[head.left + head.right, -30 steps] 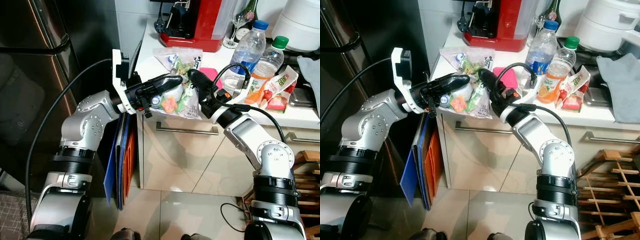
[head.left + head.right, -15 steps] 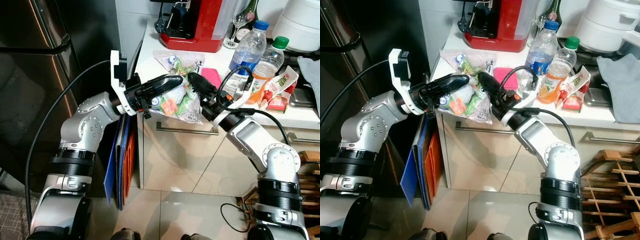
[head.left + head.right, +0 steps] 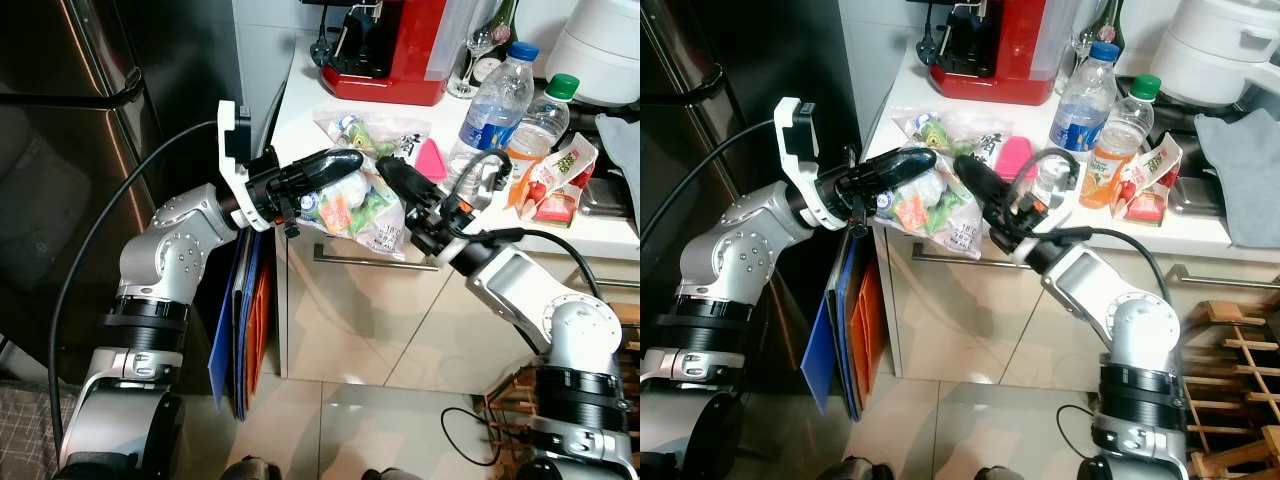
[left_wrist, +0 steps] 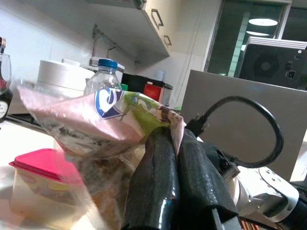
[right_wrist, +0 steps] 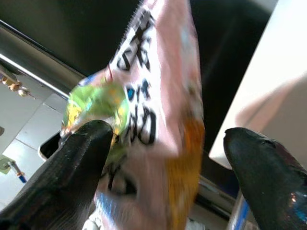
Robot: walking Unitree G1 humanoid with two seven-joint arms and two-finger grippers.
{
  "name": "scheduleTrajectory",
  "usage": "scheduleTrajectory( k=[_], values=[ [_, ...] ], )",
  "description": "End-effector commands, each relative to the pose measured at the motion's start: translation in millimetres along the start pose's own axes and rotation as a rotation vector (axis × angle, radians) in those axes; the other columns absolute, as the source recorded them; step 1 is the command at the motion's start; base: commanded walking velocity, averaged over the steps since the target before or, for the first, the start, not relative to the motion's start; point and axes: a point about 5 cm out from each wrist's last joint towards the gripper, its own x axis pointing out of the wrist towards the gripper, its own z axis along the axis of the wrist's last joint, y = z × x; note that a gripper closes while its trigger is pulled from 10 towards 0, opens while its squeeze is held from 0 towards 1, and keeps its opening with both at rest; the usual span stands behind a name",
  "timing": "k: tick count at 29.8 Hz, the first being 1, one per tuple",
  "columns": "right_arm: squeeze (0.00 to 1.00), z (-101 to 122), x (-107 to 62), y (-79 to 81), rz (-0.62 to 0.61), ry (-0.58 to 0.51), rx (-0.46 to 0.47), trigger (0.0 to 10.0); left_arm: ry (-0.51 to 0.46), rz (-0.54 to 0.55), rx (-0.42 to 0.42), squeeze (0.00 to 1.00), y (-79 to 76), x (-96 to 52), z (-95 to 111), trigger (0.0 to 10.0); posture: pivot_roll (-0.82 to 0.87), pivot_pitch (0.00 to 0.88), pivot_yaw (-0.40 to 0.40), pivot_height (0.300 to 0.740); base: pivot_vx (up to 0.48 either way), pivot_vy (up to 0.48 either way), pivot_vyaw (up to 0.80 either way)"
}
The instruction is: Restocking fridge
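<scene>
Left gripper pinches top edge of clear snack bag, bag hanging past counter edge; right gripper against bag's right side, fingers' spread unclear; pink-lidded container, two bottles, red coffee machine behind.

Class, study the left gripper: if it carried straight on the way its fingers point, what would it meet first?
Most likely the right gripper, just beyond the snack bag that the left gripper pinches; depth is uncertain.
</scene>
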Motion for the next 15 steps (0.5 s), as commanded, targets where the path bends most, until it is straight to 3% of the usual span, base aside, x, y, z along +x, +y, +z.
scheduleTrajectory(
  k=[1, 3, 4, 5, 6, 7, 15],
  values=[
    [1.00, 0.6, -2.0, 2.3, 0.020, 0.005, 0.008, 10.0, -0.031, -0.023, 0.025, 0.00, 0.0, 4.6, 10.9, 0.0, -0.11, 0.000, -0.038, 0.740, 0.000, 0.000, 0.00],
    [1.00, -0.6, -1.7, 2.3, 0.027, 0.010, 0.025, 10.0, -0.033, -0.026, 0.024, 0.00, -0.2, 4.9, 10.9, 0.0, -0.12, 0.000, -0.038, 0.740, 0.000, 0.000, 0.00],
    [0.84, -0.7, -0.6, 2.5, 0.035, 0.008, 0.047, 10.0, -0.038, -0.034, 0.021, 0.00, -0.9, 5.9, 11.3, 0.0, -0.12, 0.000, -0.036, 0.740, 0.000, 0.000, 0.00],
    [0.11, -0.5, -0.1, 2.9, 0.040, 0.008, 0.053, 10.0, -0.041, -0.042, 0.018, 0.00, -1.7, 6.7, 11.3, 0.0, -0.12, 0.000, -0.035, 0.740, 0.000, 0.000, 0.00],
    [0.11, -0.3, 0.0, 3.0, 0.043, 0.010, 0.055, 10.0, -0.043, -0.047, 0.017, 0.00, -2.3, 7.2, 11.3, 0.0, -0.12, 0.000, -0.035, 0.740, 0.000, 0.000, 0.00],
    [0.00, 0.1, 0.5, 3.6, 0.050, 0.009, 0.060, 10.0, -0.043, -0.056, 0.013, 0.00, -3.5, 8.0, 10.5, 0.0, -0.12, 0.000, -0.035, 0.740, 0.000, 0.000, 0.00],
    [0.00, 4.5, 7.9, 13.5, 0.099, -0.020, 0.085, 10.0, -0.040, -0.082, -0.010, 0.00, -6.8, 10.2, 6.3, 0.0, -0.12, 0.000, -0.035, 0.740, 0.000, 0.000, 0.00]
  ],
)
